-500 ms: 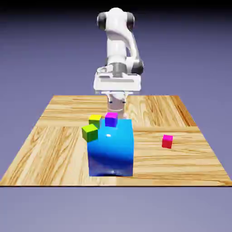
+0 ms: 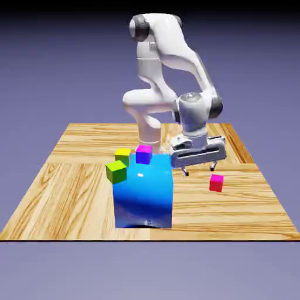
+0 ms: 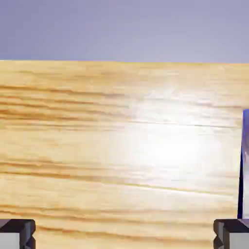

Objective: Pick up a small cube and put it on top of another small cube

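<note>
The small cube (image 2: 216,183), tiny and hot pink, sits on the wooden table toward the exterior view's right. My gripper (image 2: 199,170) hangs open just above the table, between the big blue cube (image 2: 143,190) and the small cube, slightly behind and to the left of the latter. It touches neither. In the hand view the gripper (image 3: 124,236) shows only bare wood between its grey fingertips (image 3: 17,233). The small cube is out of the hand view, and a sliver of the blue cube (image 3: 245,165) shows at the right edge.
A purple cube with a magenta top (image 2: 143,154) and two green cubes (image 2: 123,155) (image 2: 116,171) cluster at the big blue cube's back left. The table's right edge (image 2: 266,181) lies a short way beyond the small cube.
The arm has swung from behind the big blue cube toward the exterior view's right and come forward and down, so the open gripper now hangs close to the small cube.
</note>
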Controlling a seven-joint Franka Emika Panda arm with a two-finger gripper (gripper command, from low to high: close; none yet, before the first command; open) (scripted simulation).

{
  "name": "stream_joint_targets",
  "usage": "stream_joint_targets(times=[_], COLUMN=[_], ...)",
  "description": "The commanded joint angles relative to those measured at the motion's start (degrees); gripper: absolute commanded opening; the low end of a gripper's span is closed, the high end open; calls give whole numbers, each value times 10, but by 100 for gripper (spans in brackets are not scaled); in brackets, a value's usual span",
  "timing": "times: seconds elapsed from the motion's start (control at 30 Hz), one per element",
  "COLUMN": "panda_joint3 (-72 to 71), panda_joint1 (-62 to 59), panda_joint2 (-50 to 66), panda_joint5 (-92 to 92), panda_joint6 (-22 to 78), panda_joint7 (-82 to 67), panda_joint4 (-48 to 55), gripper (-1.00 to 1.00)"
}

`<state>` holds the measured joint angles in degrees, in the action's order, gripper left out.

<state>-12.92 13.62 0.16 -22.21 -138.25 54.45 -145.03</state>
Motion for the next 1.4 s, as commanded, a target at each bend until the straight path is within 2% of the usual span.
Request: stream_joint_targets(times=[0.0,0.23,0.3,0.47,0.5,0.7,1.37], panda_joint3=[-4,-24,-16,-36,-36,-28,89], panda_joint1=[8,82,83,106,106,92,71], panda_joint2=[21,160,154,238,238,149,-127], panda_joint5=[-17,-131,-130,-177,-177,-130,301], panda_joint6=[19,141,129,33,33,135,205], panda_joint7=[19,152,164,129,129,147,-352], panda_joint4=[6,42,34,24,24,52,-16], gripper=[0,0,0,0,-100,-100,-100])
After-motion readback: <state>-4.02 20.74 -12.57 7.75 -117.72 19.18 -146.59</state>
